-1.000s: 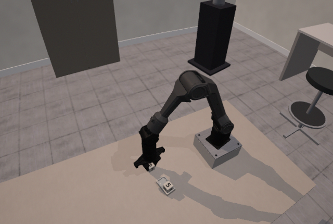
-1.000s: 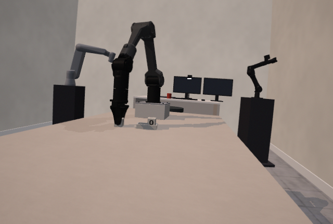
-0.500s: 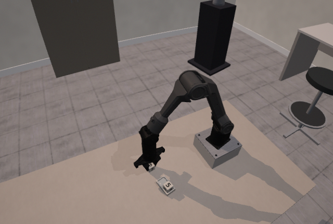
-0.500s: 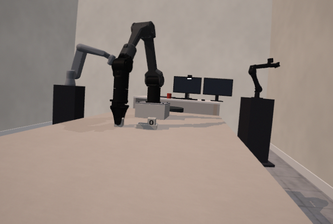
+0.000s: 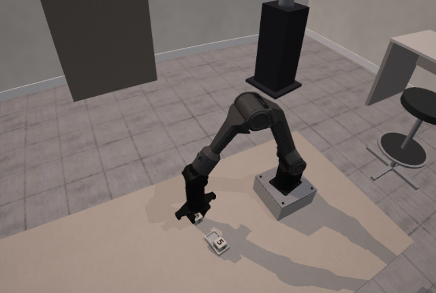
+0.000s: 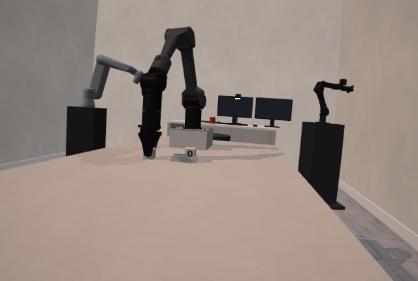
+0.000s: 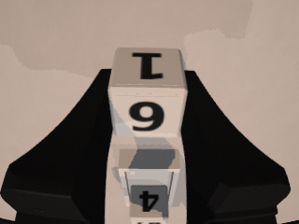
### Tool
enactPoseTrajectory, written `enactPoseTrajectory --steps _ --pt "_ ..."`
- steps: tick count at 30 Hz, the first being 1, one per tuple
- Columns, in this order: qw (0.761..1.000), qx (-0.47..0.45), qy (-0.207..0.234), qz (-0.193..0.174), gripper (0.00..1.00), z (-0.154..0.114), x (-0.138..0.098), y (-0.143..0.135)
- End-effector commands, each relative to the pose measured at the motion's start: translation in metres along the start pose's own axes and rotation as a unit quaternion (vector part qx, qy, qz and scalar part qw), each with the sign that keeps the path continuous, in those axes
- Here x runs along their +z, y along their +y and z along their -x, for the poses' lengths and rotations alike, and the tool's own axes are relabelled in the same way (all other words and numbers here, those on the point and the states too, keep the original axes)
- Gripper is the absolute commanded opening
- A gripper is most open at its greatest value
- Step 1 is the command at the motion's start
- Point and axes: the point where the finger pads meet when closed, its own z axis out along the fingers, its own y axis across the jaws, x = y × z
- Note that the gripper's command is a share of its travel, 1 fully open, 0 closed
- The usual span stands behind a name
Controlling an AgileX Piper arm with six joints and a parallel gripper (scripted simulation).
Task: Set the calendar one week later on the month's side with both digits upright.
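Tool (image 5: 195, 214) clenched on 1 cube (image 7: 148, 93) at the table (image 5: 105, 257), other cube (image 5: 220, 242) in tray (image 5: 211, 236) showing 5

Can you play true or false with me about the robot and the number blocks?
1. The jaws are shut on a number cube. True.
2. That cube stands inside the tray. False: it is on the table, beside the tray.
3. The cube in the tray shows a 5 on top. True.
4. Both cubes are in the tray. False: only one is.
5. The stool stands on the table. False: it stands on the floor.
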Motion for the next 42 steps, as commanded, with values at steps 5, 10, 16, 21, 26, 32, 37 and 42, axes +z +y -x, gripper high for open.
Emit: enactPoseTrajectory --steps 5,10,16,21,26,32,37,42 --pt "1.000 0.001 -0.001 0.002 0.38 0.001 -0.008 0.001" --pt "1.000 0.000 -0.001 0.002 0.38 0.000 -0.037 0.001" --pt "1.000 0.000 -0.001 0.002 0.38 0.000 -0.081 0.001" --pt "1.000 0.000 -0.001 0.002 0.38 0.000 -0.095 0.001" --pt "1.000 0.000 0.000 0.000 0.38 0.000 -0.100 0.000" --pt "1.000 0.000 0.000 0.000 0.38 0.000 -0.100 0.000" --pt "1.000 -0.001 0.000 0.000 0.38 -0.020 -0.103 0.001" --pt "1.000 -0.010 0.000 0.000 0.38 -0.092 -0.110 -0.005"
